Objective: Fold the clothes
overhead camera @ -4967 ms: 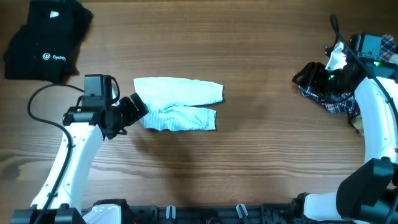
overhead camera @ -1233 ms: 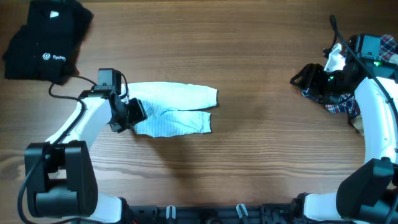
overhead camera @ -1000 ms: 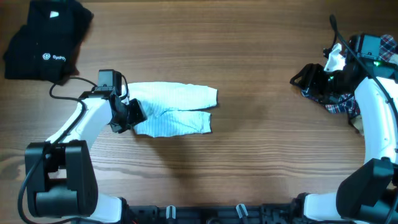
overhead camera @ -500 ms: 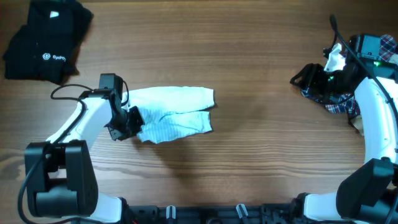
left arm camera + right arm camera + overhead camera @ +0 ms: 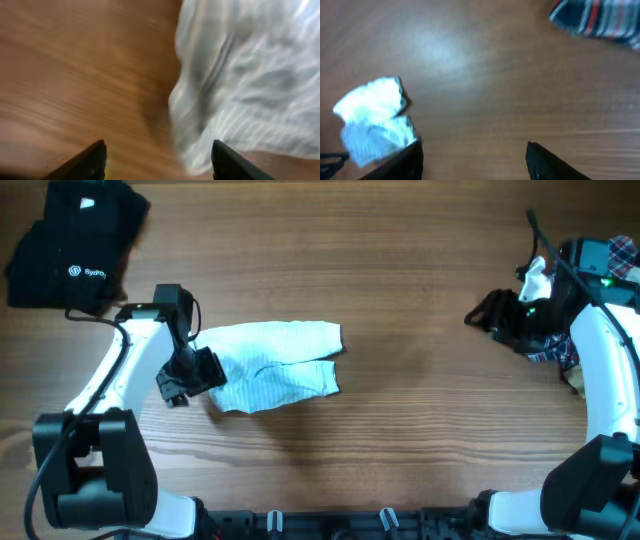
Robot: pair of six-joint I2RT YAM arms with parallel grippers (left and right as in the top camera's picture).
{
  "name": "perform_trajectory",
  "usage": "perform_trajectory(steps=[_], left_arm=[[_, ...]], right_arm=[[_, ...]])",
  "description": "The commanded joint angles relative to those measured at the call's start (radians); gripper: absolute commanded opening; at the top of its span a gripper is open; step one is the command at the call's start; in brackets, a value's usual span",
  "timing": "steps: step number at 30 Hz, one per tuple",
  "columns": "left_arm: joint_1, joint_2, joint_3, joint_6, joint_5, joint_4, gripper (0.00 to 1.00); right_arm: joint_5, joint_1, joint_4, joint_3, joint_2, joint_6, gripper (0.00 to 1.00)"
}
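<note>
A pale blue striped garment (image 5: 275, 363) lies folded on the wooden table, left of centre. It fills the right of the left wrist view (image 5: 250, 85) and shows small at the left of the right wrist view (image 5: 372, 117). My left gripper (image 5: 188, 376) is open and empty at the garment's left end, its fingertips (image 5: 160, 162) wide apart over the table and the cloth's edge. My right gripper (image 5: 484, 310) is open and empty at the far right, above bare wood (image 5: 475, 160).
A black folded garment (image 5: 72, 242) with a white logo lies at the back left corner. A plaid garment (image 5: 550, 350) lies heaped at the right edge under my right arm; it also shows in the right wrist view (image 5: 600, 22).
My left gripper has partly closed, come down and moved slightly towards the front. The garment shifted slightly and its left end skewed. The right arm barely moved.
</note>
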Motion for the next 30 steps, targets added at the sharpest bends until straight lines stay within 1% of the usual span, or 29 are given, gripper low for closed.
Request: perform_trajectory(steps=[1,2,4,5,8,11,16,18,21,23,27,30], left_arm=[[0.003,0.007,0.075,-0.021,-0.028,-0.088,0.67],[0.003,0.007,0.080,-0.030,-0.027,-0.103,0.67],[0.003,0.008,0.080,-0.048,-0.027,-0.126,0.67],[0.003,0.008,0.079,-0.048,-0.024,-0.146,0.67],[0.003,0.008,0.077,-0.048,-0.024,-0.192,0.67],[0.004,0.008,0.039,-0.048,-0.011,-0.181,0.68],[0.003,0.008,-0.018,-0.052,0.014,-0.142,0.69],[0.003,0.008,-0.022,-0.052,0.016,-0.121,0.69],[0.003,0.008,-0.022,-0.051,0.059,-0.076,0.68],[0.004,0.008,-0.022,-0.051,0.064,-0.044,0.66],[0.003,0.008,-0.023,-0.051,0.064,-0.028,0.62],[0.003,0.008,-0.027,-0.052,0.064,-0.007,0.61]], right_arm=[[-0.171,0.019,-0.116,0.022,-0.026,-0.154,0.65],[-0.194,0.038,-0.151,0.022,-0.026,-0.174,0.63],[-0.198,0.097,-0.210,0.019,-0.026,-0.191,0.62],[-0.198,0.165,-0.229,0.019,-0.026,-0.189,0.62],[-0.192,0.308,-0.196,0.019,-0.026,-0.134,0.63],[-0.129,0.468,-0.108,0.019,-0.023,-0.004,0.66],[-0.118,0.636,-0.060,0.019,0.010,0.061,0.66],[-0.116,0.677,-0.026,0.019,0.039,0.074,0.67],[-0.096,0.715,0.022,0.019,0.092,0.121,0.66],[0.005,0.734,0.034,0.017,0.143,0.180,0.66],[0.013,0.745,0.076,0.002,0.209,0.184,0.66],[0.013,0.747,0.122,0.002,0.253,0.184,0.66]])
